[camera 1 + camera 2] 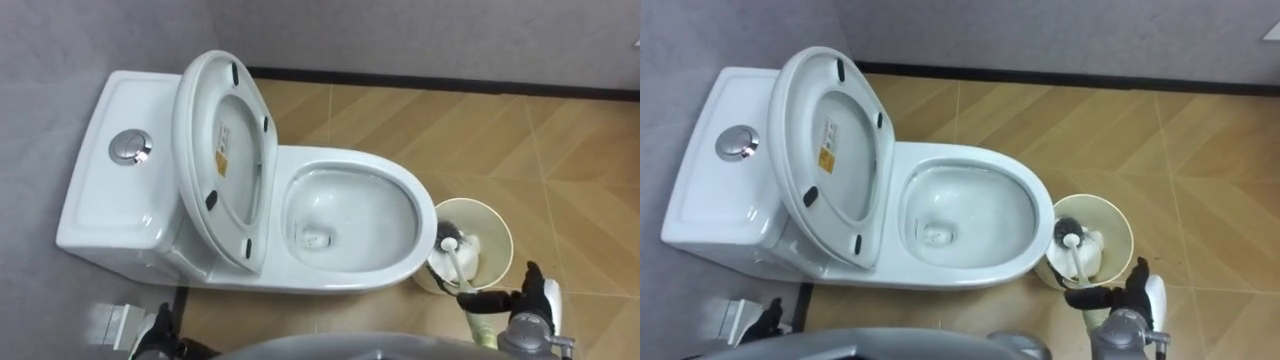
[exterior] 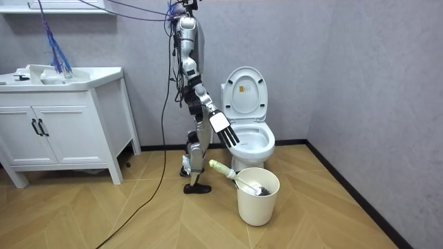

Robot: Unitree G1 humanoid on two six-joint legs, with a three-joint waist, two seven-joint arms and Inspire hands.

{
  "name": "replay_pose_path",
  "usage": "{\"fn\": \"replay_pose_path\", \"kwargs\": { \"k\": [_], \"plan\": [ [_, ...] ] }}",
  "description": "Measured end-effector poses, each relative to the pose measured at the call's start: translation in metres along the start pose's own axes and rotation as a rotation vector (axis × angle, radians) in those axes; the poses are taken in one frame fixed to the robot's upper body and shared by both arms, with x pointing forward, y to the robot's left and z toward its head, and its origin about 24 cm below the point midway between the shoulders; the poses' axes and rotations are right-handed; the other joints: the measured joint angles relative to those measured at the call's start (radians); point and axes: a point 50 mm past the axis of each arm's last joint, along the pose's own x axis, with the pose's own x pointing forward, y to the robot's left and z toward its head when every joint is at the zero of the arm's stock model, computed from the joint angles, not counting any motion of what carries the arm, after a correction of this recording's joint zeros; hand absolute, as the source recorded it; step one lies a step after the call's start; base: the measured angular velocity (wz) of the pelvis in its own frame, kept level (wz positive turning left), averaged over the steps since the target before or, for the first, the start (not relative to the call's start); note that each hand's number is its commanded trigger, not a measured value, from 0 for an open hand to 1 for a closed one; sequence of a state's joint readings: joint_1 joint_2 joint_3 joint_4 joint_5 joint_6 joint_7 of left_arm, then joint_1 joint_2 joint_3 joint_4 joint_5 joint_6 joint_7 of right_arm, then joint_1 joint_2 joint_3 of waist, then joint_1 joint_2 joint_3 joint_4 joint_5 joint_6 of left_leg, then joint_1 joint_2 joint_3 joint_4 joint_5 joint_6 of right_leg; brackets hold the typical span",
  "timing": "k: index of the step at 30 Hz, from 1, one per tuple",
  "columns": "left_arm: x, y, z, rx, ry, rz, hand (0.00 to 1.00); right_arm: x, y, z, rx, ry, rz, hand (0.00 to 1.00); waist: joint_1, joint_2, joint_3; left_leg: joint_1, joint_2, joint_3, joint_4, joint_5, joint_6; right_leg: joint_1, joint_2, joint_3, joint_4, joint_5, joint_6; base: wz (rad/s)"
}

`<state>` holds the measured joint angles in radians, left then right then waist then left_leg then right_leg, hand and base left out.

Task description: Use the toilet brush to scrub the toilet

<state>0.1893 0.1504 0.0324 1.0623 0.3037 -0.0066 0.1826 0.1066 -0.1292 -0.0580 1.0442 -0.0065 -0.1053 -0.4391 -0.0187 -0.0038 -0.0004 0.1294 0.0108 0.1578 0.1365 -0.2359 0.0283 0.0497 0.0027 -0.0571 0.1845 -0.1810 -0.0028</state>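
Your right hand (image 1: 535,298), fingers straight and wide, hangs above the brush (image 1: 455,250) in the bucket (image 1: 500,225), lower right, beside the toilet (image 1: 350,165). I cannot tell the state of the left hand (image 1: 158,335), lower left.

Toilet bowl (image 1: 350,215): open from above, bounded on the tank side by the raised seat (image 1: 190,150). Bucket (image 1: 490,225) just beside the bowl's front; brush handle (image 2: 225,169) leans out over its edge.

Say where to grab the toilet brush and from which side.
Grip the toilet brush by its green handle end, coming from above on the robot's side with the right hand: it leans out over the bucket rim, head down inside.
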Motion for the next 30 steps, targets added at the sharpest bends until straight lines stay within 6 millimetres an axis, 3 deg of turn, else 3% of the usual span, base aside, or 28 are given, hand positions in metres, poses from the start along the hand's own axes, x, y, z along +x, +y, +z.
{"fn": "replay_pose_path", "kwargs": {
  "k": [4, 6, 15, 24, 26, 30],
  "plan": [
    [0.001, 0.003, 0.003, -0.021, -0.018, 0.011, 0.00, 0.001, 0.000, 0.002, 0.018, -0.003, -0.022, 0.00, 0.000, 0.005, 0.0006, -0.012, -0.001, -0.007, 0.004, 0.000, 0.000, -0.014, -0.001, -0.002, 0.000, 0.000, 0.000, 0.02],
    [0.002, 0.004, 0.010, -0.026, -0.049, 0.015, 0.00, 0.001, 0.000, 0.005, 0.022, -0.016, -0.028, 0.00, 0.001, 0.003, -0.0046, -0.050, 0.000, -0.010, 0.021, 0.000, 0.000, -0.041, -0.002, -0.006, 0.001, 0.005, 0.000, 0.05],
    [0.007, 0.010, 0.057, -0.066, -0.201, 0.033, 0.00, 0.013, -0.001, 0.023, 0.051, 0.011, -0.073, 0.00, 0.003, 0.021, 0.0034, -0.206, 0.002, -0.054, 0.084, 0.006, 0.001, -0.155, -0.008, -0.054, 0.013, 0.032, -0.010, 0.13],
    [0.009, 0.005, 0.133, -0.103, -0.369, -0.010, 0.00, 0.025, 0.008, 0.081, 0.162, -0.039, -0.035, 0.00, 0.026, 0.011, 0.0298, -0.473, -0.009, -0.084, 0.232, 0.020, 0.008, -0.409, -0.036, -0.080, 0.159, 0.035, -0.013, 0.10],
    [0.006, 0.002, 0.153, -0.105, -0.416, -0.045, 0.00, 0.027, 0.011, 0.100, 0.157, -0.059, 0.003, 0.00, 0.026, 0.004, 0.0445, -0.549, -0.016, -0.093, 0.276, 0.021, 0.010, -0.485, -0.049, -0.082, 0.215, 0.028, -0.017, 0.17],
    [0.001, 0.003, 0.180, -0.068, -0.489, -0.061, 0.00, 0.033, -0.001, 0.125, 0.162, -0.102, 0.005, 0.00, 0.032, -0.010, 0.0575, -0.686, -0.026, -0.106, 0.341, 0.028, 0.022, -0.622, -0.073, -0.083, 0.306, 0.010, -0.017, 0.20]
  ]
}}
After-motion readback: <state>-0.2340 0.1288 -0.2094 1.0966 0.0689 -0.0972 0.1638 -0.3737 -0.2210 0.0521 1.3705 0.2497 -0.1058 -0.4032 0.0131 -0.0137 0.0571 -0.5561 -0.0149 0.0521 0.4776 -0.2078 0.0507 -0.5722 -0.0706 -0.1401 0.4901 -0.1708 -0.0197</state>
